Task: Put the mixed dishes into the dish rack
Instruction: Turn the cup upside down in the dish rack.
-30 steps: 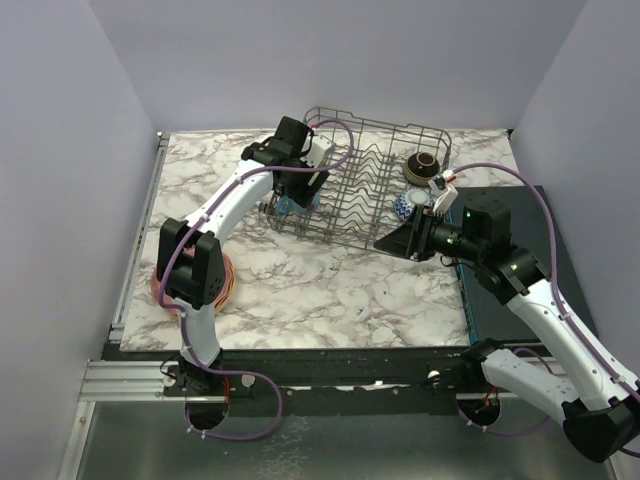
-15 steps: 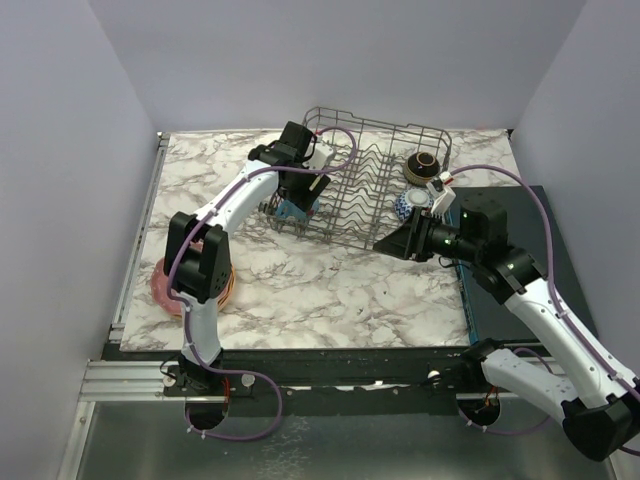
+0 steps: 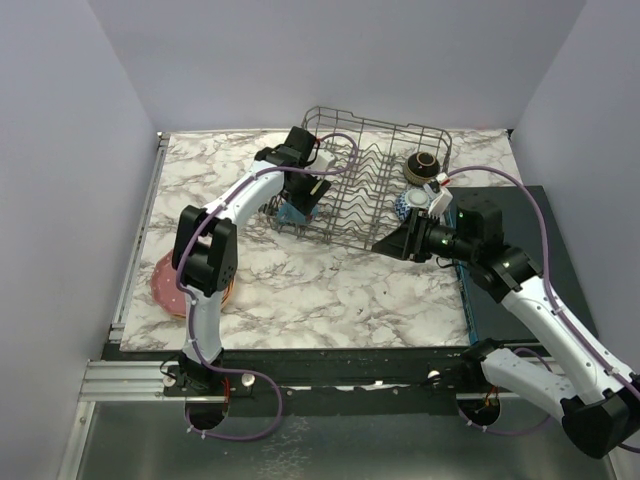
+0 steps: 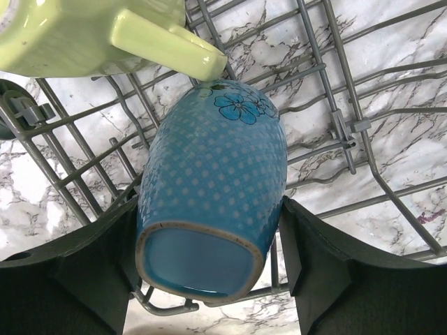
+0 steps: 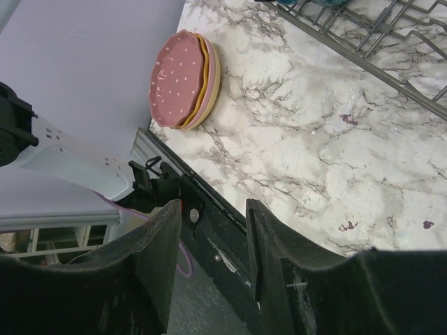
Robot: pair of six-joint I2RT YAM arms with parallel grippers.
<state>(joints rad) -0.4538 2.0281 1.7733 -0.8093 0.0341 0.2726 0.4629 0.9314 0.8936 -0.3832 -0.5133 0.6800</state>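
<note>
My left gripper (image 3: 299,203) is at the left end of the grey wire dish rack (image 3: 375,170), shut on a blue dotted mug (image 3: 292,211). In the left wrist view the blue mug (image 4: 209,188) is held upside down, tilted, over the rack wires (image 4: 335,105) between both fingers, my gripper (image 4: 208,209) around its base. A pale yellow mug (image 4: 84,35) sits just beyond it. A dark brown bowl (image 3: 422,163) and a blue-white bowl (image 3: 408,203) are in the rack's right end. My right gripper (image 3: 390,243) is open and empty above the table by the rack's near right corner.
A pink plate (image 3: 165,280) on an orange-yellow plate lies at the table's left front edge; the stack also shows in the right wrist view (image 5: 178,77). A dark flat box (image 3: 575,270) lies under the right arm. The table's front rail (image 5: 223,230) shows in the right wrist view.
My left arm has shifted a little to the right with the blue mug, uncovering more of the pink plate. The right gripper has barely moved.
</note>
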